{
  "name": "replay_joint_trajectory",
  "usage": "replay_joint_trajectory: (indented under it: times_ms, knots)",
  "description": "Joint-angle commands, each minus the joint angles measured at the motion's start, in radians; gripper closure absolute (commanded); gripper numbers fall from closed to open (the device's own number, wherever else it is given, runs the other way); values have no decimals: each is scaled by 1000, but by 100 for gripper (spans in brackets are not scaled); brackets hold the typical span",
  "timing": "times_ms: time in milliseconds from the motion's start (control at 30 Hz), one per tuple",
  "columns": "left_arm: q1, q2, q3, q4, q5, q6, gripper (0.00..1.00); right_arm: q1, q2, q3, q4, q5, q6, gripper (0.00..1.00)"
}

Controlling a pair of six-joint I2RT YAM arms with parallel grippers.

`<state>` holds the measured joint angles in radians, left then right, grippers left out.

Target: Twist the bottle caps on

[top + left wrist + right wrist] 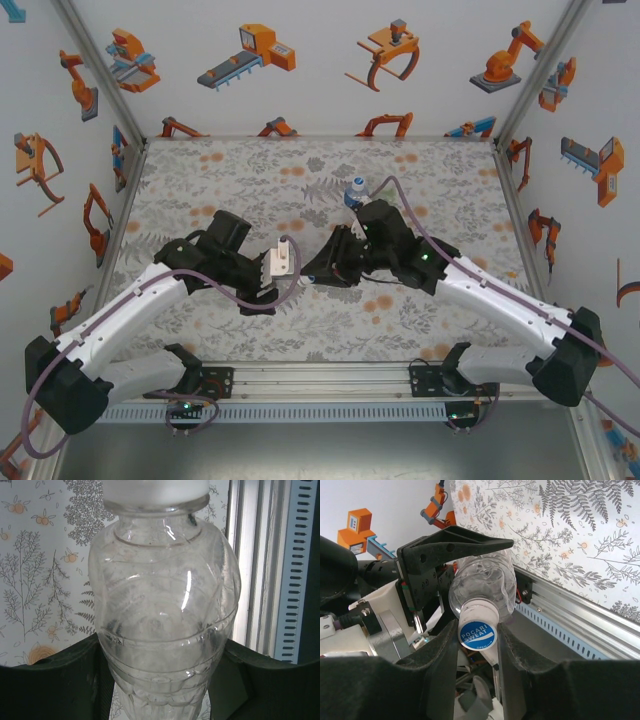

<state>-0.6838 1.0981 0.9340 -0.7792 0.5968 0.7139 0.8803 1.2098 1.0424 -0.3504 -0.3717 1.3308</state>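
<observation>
A plain clear bottle (162,610) lies sideways in the air, and my left gripper (160,680) is shut on its ribbed body. Its whitish cap (477,630), with a blue printed top, sits on the neck. My right gripper (477,636) is shut on that cap, one finger (440,655) on each side. In the top view the two grippers meet over the middle of the table, the left gripper (290,268) facing the right gripper (325,266). A bottle with a blue label (355,190) stands upright just behind the right arm.
The flower-patterned table (230,180) is fenced by white walls with robot stickers. A metal rail (320,380) carrying both arm bases runs along the near edge. The right arm's cable (400,200) arcs near the blue-label bottle.
</observation>
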Motion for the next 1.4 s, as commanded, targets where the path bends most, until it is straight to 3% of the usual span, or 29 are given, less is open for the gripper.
replay_joint_trajectory:
  times_ms: [0, 167, 400, 533, 667, 867, 1067, 1267, 1367]
  knots:
    - [-10, -24, 20, 165, 130, -12, 100, 16, 39, 6, 11, -16, 44, 91]
    - [-11, -27, 15, 164, 138, -6, 100, 14, 41, 62, -71, 10, -47, 64]
    - [-11, -24, 15, 156, 136, 4, 100, -6, 27, 216, -269, 58, -225, 48]
    - [-10, -15, 18, 149, 144, 7, 100, -9, 13, 323, -387, 138, -365, 43]
    - [-11, -4, 21, 142, 156, 13, 100, -12, -5, 358, -368, 149, -556, 42]
    - [-11, -7, 25, 127, 196, 32, 100, -12, -117, 224, -96, 34, -1077, 44]
    - [-11, -9, 23, 124, 225, 47, 100, -11, -94, 236, -108, -181, -1466, 46]
    - [-10, -9, 24, 120, 231, 51, 100, -4, -128, 180, -74, -347, -1716, 44]
    - [-11, -8, 25, 119, 243, 56, 100, 1, -139, 141, -40, -334, -1758, 40]
